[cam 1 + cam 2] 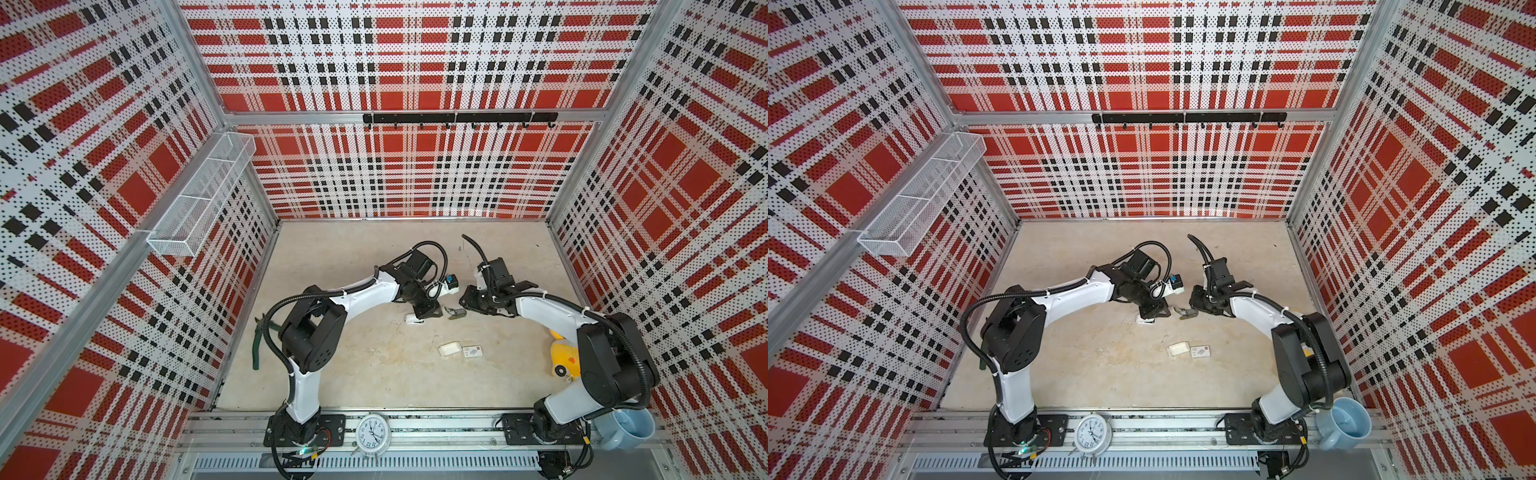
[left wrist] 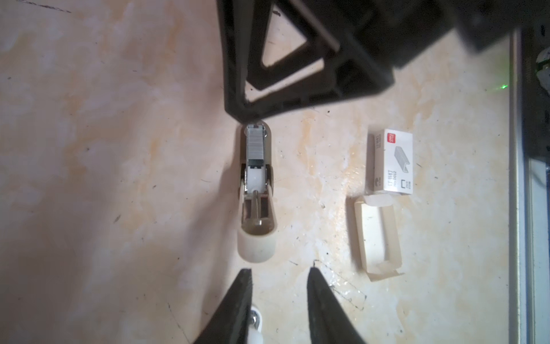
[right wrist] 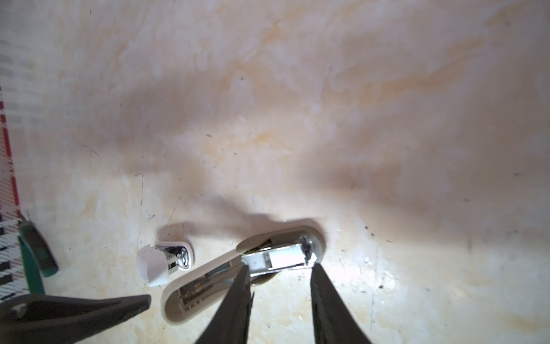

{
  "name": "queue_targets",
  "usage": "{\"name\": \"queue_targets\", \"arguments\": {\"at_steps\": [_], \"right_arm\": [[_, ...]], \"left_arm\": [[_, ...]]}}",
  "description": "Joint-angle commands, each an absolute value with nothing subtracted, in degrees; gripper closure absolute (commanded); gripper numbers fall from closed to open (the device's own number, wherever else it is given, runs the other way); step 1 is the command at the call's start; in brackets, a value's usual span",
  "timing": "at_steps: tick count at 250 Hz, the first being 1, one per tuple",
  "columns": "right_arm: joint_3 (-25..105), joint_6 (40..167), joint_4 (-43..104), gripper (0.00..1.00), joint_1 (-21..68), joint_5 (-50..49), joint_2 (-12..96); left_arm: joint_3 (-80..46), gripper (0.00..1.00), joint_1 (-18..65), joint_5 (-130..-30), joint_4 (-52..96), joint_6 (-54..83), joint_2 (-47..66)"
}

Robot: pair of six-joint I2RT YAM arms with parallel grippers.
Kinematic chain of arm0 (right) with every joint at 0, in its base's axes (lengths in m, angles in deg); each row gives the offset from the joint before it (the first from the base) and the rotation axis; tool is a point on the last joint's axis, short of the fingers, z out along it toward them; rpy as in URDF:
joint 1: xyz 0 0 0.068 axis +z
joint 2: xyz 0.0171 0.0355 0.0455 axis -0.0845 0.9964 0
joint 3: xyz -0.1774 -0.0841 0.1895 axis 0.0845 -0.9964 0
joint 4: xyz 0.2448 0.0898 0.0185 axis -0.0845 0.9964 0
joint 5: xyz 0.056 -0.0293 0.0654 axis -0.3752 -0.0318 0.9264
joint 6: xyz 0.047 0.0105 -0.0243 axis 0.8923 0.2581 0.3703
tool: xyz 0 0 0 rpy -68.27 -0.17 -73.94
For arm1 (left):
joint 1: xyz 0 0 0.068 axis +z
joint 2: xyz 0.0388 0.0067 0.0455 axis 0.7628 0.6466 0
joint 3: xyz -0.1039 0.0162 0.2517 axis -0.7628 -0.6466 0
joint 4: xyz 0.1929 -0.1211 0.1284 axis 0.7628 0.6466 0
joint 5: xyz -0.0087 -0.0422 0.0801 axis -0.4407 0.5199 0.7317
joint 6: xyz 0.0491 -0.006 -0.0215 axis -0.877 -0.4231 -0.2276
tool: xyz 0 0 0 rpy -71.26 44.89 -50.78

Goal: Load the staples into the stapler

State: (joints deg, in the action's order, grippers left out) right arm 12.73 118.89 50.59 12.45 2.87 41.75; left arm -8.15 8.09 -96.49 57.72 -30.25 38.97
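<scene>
Left claw [image 2: 279,269] spread, empty; stapler [image 2: 256,190] points away, staples [image 2: 255,146] end toward right claw [image 3: 279,266], grip unclear.

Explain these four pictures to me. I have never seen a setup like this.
Two robot arms, the left arm and the right arm, are bolted along the front edge of a table inside plaid walls. Two pictures look down from two overhead cameras. The other two come from a camera on each wrist, looking along that arm's fingers.

On the table lie an opened stapler with a strip of staples already in its channel, an empty white tray, and next to it a printed box sleeve.

The left gripper is open and holds nothing. The right gripper has its tips at the stapler's front end, but the pictures do not show whether it grips.
</scene>
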Motion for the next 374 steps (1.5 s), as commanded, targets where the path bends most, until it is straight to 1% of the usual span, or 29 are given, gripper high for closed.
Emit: {"name": "queue_targets", "arguments": {"at_steps": [1,22,50,85,147,210,263,374], "right_arm": [[9.28,120.9,44.69,0.67,9.52,8.34,40.52],[8.73,119.7,43.19,0.68,8.17,12.07,41.66],[9.2,118.59,42.54,0.7,7.73,13.89,44.46],[8.84,119.27,39.67,0.7,7.37,14.88,46.97],[8.0,120.62,35.51,0.72,6.84,16.69,49.17],[7.68,120.3,35.54,0.74,6.75,17.26,49.7],[6.98,120.5,34.96,0.75,6.74,17.8,50.07],[6.87,120.89,34.82,0.76,6.75,18.18,49.81]], "left_arm": [[-7.78,0.65,7.84,-95.62,56.7,-31.1,39.16],[-8.1,0.65,7.81,-95.48,56.46,-31.22,38.97],[-7.36,0.66,7.74,-95.24,56.2,-30.85,39.87],[-6.88,0.69,7.79,-95.02,55.71,-30.38,40.64],[-6.91,0.71,7.7,-95.71,55.41,-30.22,40.79],[-6.08,0.73,7.37,-96.44,54.83,-29.59,41.41],[-5.23,0.73,7.06,-96.33,54.48,-29.26,41.78],[-3.27,0.68,6.1,-95.68,54.52,-29.83,44.13]]}}
